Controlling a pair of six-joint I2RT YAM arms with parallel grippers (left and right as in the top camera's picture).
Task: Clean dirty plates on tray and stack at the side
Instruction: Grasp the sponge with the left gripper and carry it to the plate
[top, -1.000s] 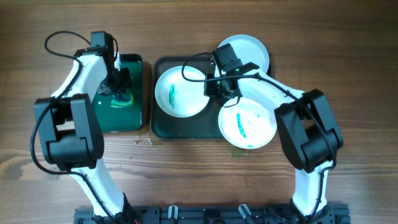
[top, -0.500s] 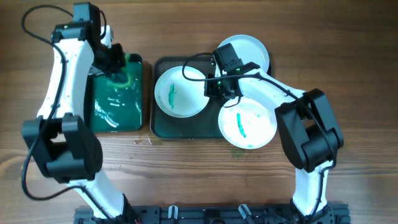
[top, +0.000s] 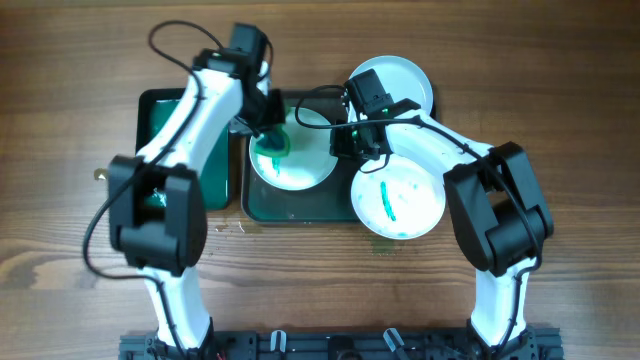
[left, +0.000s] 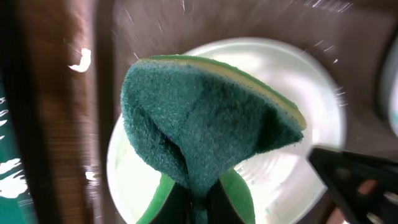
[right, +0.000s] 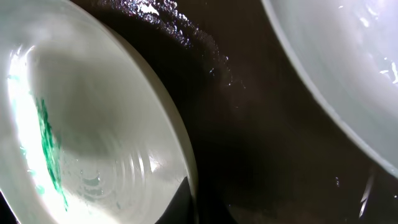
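L gripper clamped on folded green sponge, over streaked plate at left end of tray. R gripper pinches that plate's right rim. Plate looks stiff, wet, prob. slippery & chippable, so grip at rim. Sponge soft, squashes.

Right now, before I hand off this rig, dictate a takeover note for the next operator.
Left gripper: shut on the green sponge, held over the left plate in the large tray.
Right gripper: shut on that plate's right rim.
Front-right plate: teal streak, overhanging the tray's front edge.
Back plate: looks clean, at the tray's back right corner.
Done: nothing stacked yet.
Left: scrub streaked plates, stack all three beside the tray.
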